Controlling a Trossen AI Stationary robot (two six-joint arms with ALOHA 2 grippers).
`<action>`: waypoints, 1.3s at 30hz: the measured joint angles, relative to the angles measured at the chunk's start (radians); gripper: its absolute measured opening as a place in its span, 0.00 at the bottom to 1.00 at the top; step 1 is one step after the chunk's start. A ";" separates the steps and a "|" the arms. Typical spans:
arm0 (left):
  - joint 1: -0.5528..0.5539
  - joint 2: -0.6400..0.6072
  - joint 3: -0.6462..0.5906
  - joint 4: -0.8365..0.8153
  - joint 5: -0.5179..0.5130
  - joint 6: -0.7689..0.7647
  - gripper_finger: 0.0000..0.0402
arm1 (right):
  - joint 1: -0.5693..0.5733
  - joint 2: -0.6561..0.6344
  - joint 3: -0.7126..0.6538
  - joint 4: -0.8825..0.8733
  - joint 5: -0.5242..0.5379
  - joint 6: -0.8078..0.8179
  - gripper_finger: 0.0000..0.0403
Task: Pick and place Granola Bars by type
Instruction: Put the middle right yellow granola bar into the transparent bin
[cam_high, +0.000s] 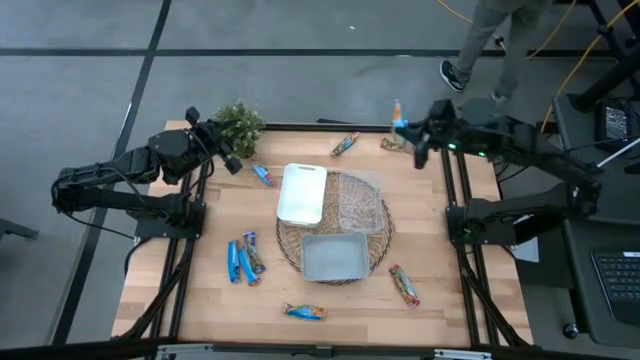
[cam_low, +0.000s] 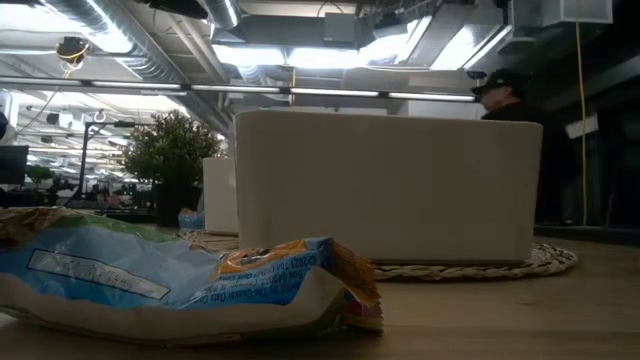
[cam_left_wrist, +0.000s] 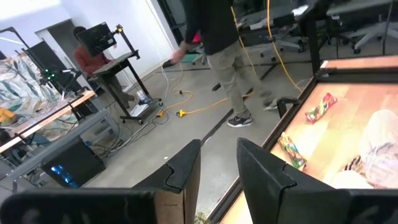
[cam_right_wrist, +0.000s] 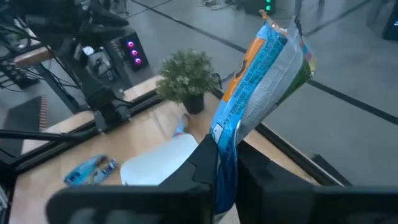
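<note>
My right gripper (cam_high: 408, 130) is up over the table's far right corner, shut on a blue and orange granola bar (cam_right_wrist: 261, 81), which the high view shows too (cam_high: 398, 112). My left gripper (cam_high: 228, 158) hangs open and holds nothing near the far left corner, beside a small potted plant (cam_high: 238, 125). The other bars lie flat on the wood. Two are near the far edge (cam_high: 345, 143) (cam_high: 395, 145), and a blue one (cam_high: 263, 175) is left of the trays. Three are at the near left, with one (cam_high: 303, 312) by the near edge and a brownish one (cam_high: 404, 285) at the near right. My right gripper pinches the blue bar by one end of its wrapper (cam_right_wrist: 225, 155) between the two fingers (cam_right_wrist: 202, 158). The rest of the bar sticks out past the fingertips, with the orange end (cam_right_wrist: 273, 37) farthest out. The bar is lifted clear of the table.
A round woven mat (cam_high: 285, 240) in the table's middle carries a white tray (cam_high: 302, 193), a clear tray (cam_high: 360, 205) and a pale tray (cam_high: 333, 257). In the low view a blue bar (cam_low: 180, 285) lies close before the camera. A person (cam_high: 490, 40) walks beyond the far edge.
</note>
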 joint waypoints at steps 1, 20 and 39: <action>0.000 0.000 0.000 0.008 0.000 0.000 0.25 | 0.000 0.031 0.010 0.033 -0.014 0.000 0.08; -0.001 -0.005 0.000 0.022 -0.001 -0.015 0.25 | 0.066 0.463 -0.134 -0.139 -0.169 0.127 0.10; -0.001 -0.005 0.000 0.022 -0.001 -0.031 0.25 | 0.068 0.464 -0.295 -0.004 -0.200 0.235 0.31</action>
